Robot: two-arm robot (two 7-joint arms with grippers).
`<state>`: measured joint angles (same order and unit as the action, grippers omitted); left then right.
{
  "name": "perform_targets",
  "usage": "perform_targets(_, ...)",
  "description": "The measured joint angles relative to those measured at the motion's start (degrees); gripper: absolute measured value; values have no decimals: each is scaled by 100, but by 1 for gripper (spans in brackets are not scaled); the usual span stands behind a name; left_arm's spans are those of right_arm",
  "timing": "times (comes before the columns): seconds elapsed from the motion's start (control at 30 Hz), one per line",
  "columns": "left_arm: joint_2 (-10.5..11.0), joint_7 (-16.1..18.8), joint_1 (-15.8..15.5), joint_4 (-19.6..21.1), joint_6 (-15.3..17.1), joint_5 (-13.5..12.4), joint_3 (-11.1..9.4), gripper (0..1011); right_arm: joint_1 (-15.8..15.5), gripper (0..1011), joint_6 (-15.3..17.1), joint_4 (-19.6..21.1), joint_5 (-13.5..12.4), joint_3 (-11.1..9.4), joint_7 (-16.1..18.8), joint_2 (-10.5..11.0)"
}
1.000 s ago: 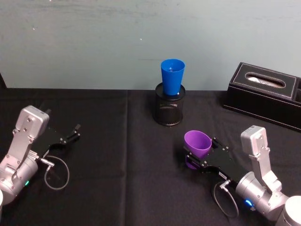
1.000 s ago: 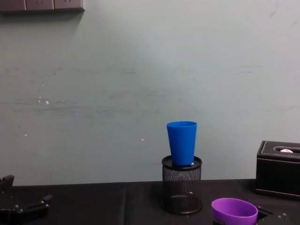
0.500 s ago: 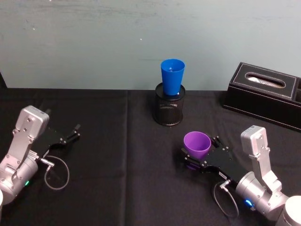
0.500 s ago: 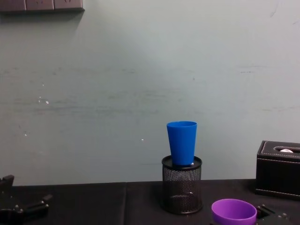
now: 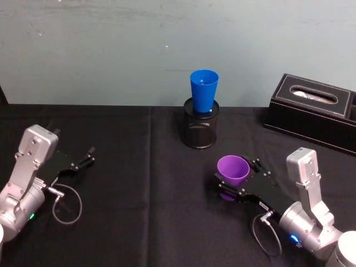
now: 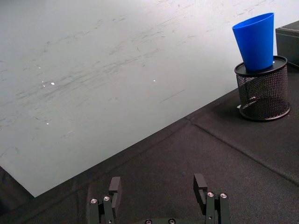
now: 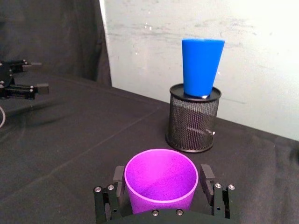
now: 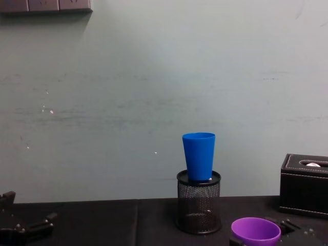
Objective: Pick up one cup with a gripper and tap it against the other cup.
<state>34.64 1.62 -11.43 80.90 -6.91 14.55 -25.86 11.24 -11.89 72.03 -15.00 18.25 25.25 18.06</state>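
Head view: the purple cup [image 5: 233, 170] stands upright on the black tabletop [image 5: 150, 194] between the fingers of the right tool [image 5: 240, 179], near the mesh holder [image 5: 200, 129] that carries the blue cup [image 5: 203, 91]; the left tool [image 5: 83, 159] is parked far left, fingers spread.
Right wrist view: fingers sit at both sides of the purple cup's upper wall, contact uncertain; the cup is empty, and it looks light, smooth, slippery plastic, so a mid-wall grip seems best.
Chest view: the blue cup stands narrow end down on the holder and looks easy to tip.

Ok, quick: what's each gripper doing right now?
Left gripper: open, holding nothing, parked low on the robot's left.
Right gripper: open around the purple cup, upright, short of the blue cup.
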Motion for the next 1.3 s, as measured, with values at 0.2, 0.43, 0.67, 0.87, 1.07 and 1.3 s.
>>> perform_targets(0.2,0,0,0,0,0,0,0,1011,-25,1003,-103,80,-9,-24,31,7)
perform_targets(0.43,0,0,0,0,0,0,0,1012,-56,1003,-153,184,-47,-33,94,32)
perform_targets(0.67,0,0,0,0,0,0,0,1012,-108,1003,-152,355,-71,-75,75,61)
perform_targets(0.87,0,0,0,0,0,0,0,1011,-135,1003,-194,453,-115,-127,61,74)
perform_targets(1.07,0,0,0,0,0,0,0,1012,-155,1003,-289,518,-168,-185,61,74)
perform_targets(1.3,0,0,0,0,0,0,0,1011,-161,1003,-348,528,-196,-208,64,69)
